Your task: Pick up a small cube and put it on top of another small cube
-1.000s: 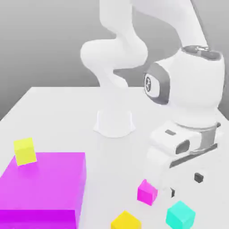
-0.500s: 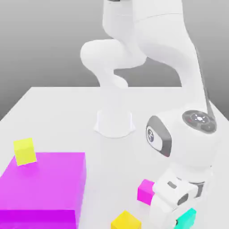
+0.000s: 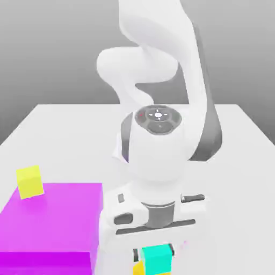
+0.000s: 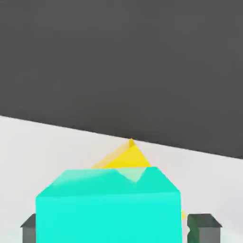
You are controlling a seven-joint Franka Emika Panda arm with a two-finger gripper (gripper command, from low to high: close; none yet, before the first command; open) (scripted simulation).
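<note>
the arm (image 3: 201, 91) reaches forward over the white table (image 3: 59, 134), with the gripper (image 3: 154, 252) low at the near edge of the exterior view, pointing down. its two fingers stand apart, one on either side of the turquoise cube (image 3: 157, 260), spread a little wider than the cube. a narrow gap shows between the cube and one finger, so the claw does not look closed on it; whether the other finger touches the cube, one cannot tell.

the turquoise cube sits above the golden cube (image 3: 138, 268), covering most of it. a corner of the golden one pokes out toward the exterior view's left, and a thin strip shows below; the two are turned differently. whether their faces touch is hidden.

at the exterior view's left lies a broad magenta block (image 3: 56, 217), with a lemon-yellow cube (image 3: 30, 182) tilted by its far edge. in the hand view, a dark grey area (image 4: 118, 66) meets the pale surface along a slanting line.
</note>
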